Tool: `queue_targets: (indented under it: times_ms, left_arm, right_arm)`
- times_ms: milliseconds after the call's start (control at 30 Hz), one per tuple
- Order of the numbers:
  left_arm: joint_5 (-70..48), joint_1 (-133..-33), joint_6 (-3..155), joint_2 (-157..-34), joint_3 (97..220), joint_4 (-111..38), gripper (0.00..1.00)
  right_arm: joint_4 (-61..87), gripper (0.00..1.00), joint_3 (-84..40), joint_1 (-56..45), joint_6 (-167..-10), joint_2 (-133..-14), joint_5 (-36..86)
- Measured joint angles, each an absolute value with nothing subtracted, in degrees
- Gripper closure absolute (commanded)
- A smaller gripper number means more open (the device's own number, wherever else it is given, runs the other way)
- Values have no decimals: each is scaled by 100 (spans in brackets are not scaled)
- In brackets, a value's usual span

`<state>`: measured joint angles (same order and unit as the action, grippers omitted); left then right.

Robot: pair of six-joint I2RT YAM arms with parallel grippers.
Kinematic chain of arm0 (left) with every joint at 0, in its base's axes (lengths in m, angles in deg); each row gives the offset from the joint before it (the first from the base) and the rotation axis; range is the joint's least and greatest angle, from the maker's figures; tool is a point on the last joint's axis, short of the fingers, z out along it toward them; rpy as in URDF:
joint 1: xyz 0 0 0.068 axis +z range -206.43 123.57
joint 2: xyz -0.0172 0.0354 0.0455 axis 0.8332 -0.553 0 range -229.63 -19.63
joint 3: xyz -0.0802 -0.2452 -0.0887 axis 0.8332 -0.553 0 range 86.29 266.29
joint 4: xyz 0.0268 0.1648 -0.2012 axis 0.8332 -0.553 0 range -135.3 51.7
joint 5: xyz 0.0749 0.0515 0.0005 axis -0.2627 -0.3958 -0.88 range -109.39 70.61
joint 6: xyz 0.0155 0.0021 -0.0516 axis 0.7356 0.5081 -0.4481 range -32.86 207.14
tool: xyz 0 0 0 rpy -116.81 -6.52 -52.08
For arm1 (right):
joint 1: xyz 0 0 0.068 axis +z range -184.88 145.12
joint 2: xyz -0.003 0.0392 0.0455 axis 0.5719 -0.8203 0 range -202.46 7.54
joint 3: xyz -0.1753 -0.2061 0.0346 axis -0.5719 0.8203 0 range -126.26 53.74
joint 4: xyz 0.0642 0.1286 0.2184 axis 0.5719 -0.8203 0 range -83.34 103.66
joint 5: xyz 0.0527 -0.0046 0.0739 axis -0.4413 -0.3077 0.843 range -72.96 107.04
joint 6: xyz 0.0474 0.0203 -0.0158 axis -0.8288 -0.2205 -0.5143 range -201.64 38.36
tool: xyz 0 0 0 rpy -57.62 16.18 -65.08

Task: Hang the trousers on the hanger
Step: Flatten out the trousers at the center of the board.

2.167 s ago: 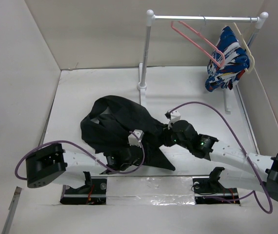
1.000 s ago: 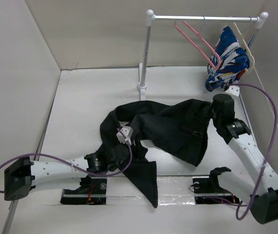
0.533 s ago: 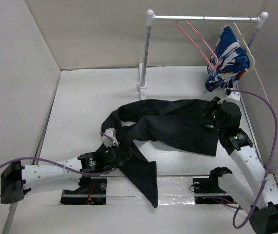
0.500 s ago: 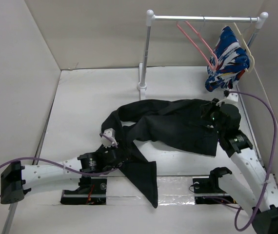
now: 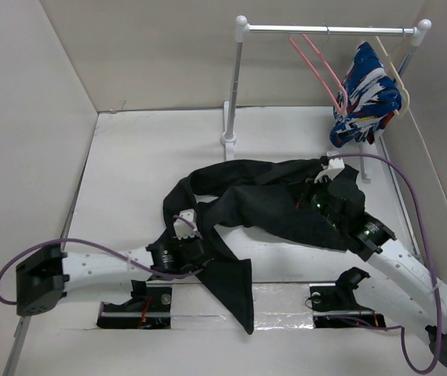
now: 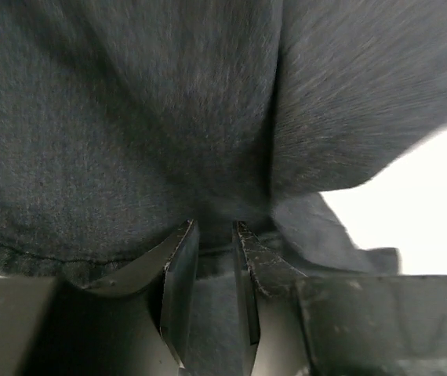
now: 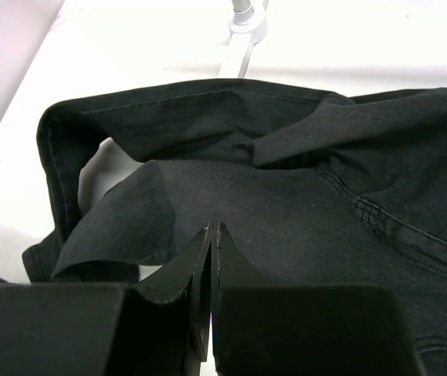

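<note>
Currently the trousers (image 5: 270, 200) lie spread on the white surface (image 5: 145, 149), on the near side of the rack (image 5: 237, 78), not on the hanger (image 5: 321, 69). We note that the cloth runs in a wide dark band starting just short of the rack's post foot and passing beneath the rack's far end. One leg trails off away from the rack, over the surface's near edge between the two arm bases.

The pink hanger hangs by its hook from the rack's rail, about midway along it, well apart from the trousers below. At the rail's end hangs a blue, white and red patterned garment (image 5: 365, 90) on a cream hanger (image 5: 396, 70), just beside the pink one.

Left tool (image 6: 214, 251): we see it sunk into the cloth at the trousers' end farthest from the rack. Its fingers (image 6: 178, 290) stand at a narrow gap, and dark fabric fills that gap, so we record it as still closing on the trousers.

Right tool (image 7: 212, 235): it sits over the trousers' end nearer the rack, with its tips well above the cloth. Its fingers are pressed fully together, only a hairline between them. We see no fold of cloth caught there, though the tips themselves hide the contact point.
</note>
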<state>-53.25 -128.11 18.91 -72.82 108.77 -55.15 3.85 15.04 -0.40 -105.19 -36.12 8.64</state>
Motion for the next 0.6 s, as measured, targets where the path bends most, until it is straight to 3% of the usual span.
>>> queue_targets:
  times_ms: [100,233,467,600]
  left_arm:
    - [-5210,-12811,1924,-8217,11190,-5539,85]
    - [-5089,-12839,2062,-8827,11461,-5484,69]
    - [-4838,-12848,2261,-8735,11555,-5246,66]
    - [-4683,-12848,2394,-8427,11555,-5088,54]
  right_arm:
    - [388,92,1504,8,-10497,-3608,840]
    - [390,88,1506,86,-10453,-3571,796]
    - [508,82,1629,176,-10394,-3634,787]
    - [510,81,1701,200,-10383,-3770,809]
